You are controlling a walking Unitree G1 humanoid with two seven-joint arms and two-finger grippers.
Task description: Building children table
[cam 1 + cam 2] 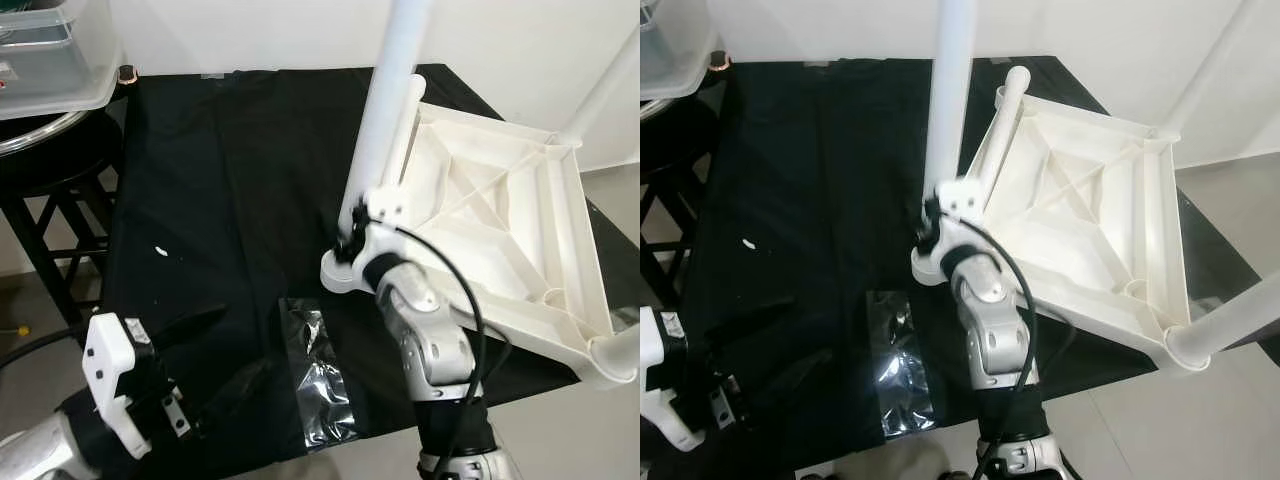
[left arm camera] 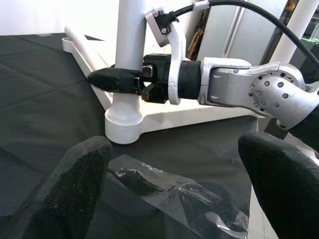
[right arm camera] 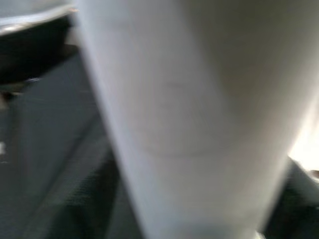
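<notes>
A white children's table (image 1: 500, 230) lies upside down on the black cloth. A white table leg (image 1: 390, 100) stands upright in its near corner socket (image 2: 122, 127). My right gripper (image 1: 350, 235) is open around this leg just above the socket; one black finger (image 2: 114, 79) crosses the leg's front. In the right wrist view the leg (image 3: 189, 114) is blurred and very close. Two more legs (image 1: 610, 80) (image 1: 1230, 325) stand in other corners. My left gripper (image 1: 243, 340) hovers open over the cloth at the front left, with nothing between its fingers (image 2: 82, 174).
A crumpled clear plastic bag (image 1: 320, 375) lies on the cloth by the front edge, between my arms. A clear storage bin (image 1: 50, 50) rests on a black stool (image 1: 50, 190) at the far left. A small white scrap (image 1: 160, 250) lies on the cloth.
</notes>
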